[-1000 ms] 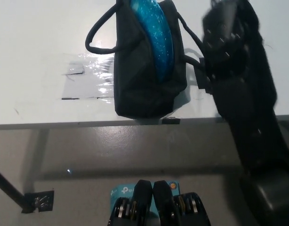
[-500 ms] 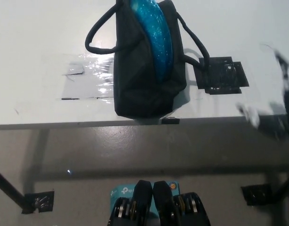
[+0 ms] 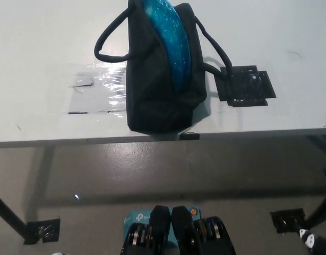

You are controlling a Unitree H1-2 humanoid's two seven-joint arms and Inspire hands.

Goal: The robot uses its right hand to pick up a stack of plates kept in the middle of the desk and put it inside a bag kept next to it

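A black fabric bag [image 3: 160,87] stands open on the white desk [image 3: 41,48], near its front edge. A stack of glittery blue plates [image 3: 172,40] sits upright on edge inside the bag, its top hidden by the frame's upper edge. The bag's handles [image 3: 107,40] loop out to both sides. Only a small dark piece of my right hand [image 3: 316,243] shows at the bottom right corner, far below the desk and away from the bag. My left hand is out of view.
A black tape patch [image 3: 247,86] lies on the desk right of the bag, and a shiny clear tape patch [image 3: 96,90] lies to its left. Below the desk's front edge is grey floor with black tape marks [image 3: 42,229] and a desk leg [image 3: 6,212].
My right arm has pulled away from beside the bag, swung out to the right and dropped to the bottom right corner. The bag and plates stay put.
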